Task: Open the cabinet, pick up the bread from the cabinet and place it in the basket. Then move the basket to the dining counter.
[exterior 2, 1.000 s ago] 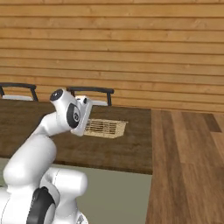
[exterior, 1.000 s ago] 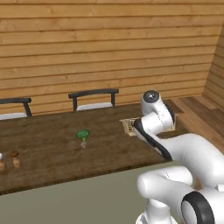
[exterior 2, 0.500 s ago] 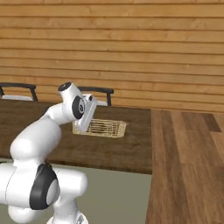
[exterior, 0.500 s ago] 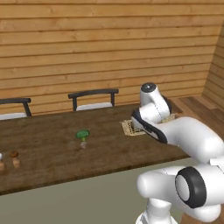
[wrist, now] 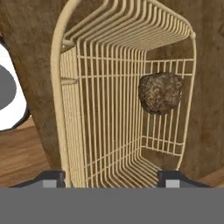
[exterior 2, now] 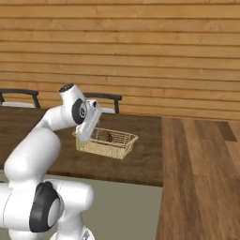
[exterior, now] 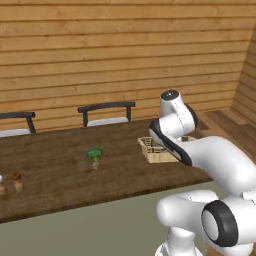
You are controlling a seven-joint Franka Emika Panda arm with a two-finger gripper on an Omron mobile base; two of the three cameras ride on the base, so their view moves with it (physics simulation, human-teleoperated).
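Wooden plank walls closed off the room behind the long dark desk (exterior 2: 140,161). Nearest, the hand (wrist: 111,177) looked down into the basket (exterior 2: 107,143); whether its fingers were clenched on the rim, I could not tell. Within lay the bread (wrist: 160,92). The basket sat at, or just above, the desk's right end. Judging by this, only setting down remained. Farther back stood a chair (exterior: 106,113).
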